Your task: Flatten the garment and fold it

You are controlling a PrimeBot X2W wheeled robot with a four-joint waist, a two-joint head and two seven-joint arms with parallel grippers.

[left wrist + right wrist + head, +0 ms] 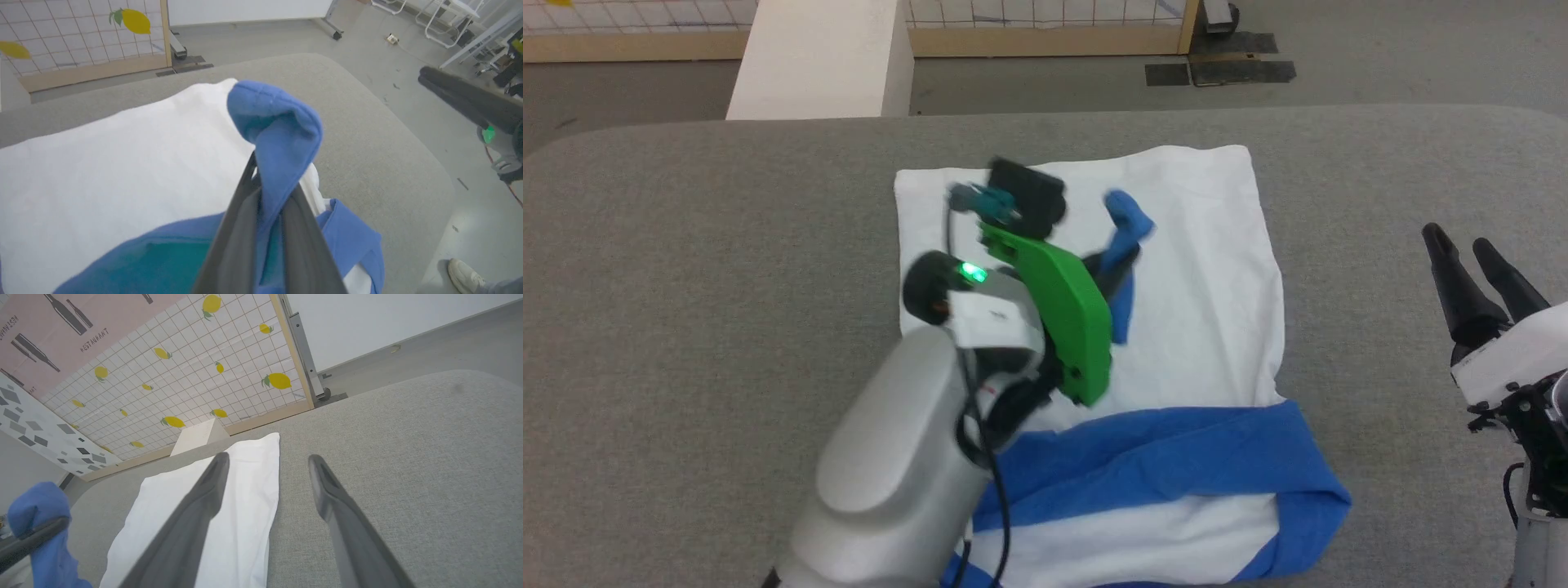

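**Left gripper is clamping a blue sleeve over the spread shirt**

Head view: the shirt [1201, 269] is lying on the grey table [686, 245]. Its white body is spreading toward the far side, and a blue band is crossing the near part. The left gripper [1117, 260] is reaching over the white cloth with its fingers pressed together on a blue sleeve [1129, 214], whose end is sticking up past them. The right gripper [1459, 241] is hovering near the table's right side, beside the shirt, with its fingers apart and nothing between them.

Left wrist view: the two dark fingers are pinching the sleeve [278, 118], and the cuff is curling over above their tips. White cloth is lying below and to the left. A shoe [466, 275] is showing on the floor at the lower right.

Right wrist view: the spread fingers are pointing along the shirt's edge [245, 522], one over white cloth and one over bare table. The raised sleeve [41, 502] is showing at the lower left.
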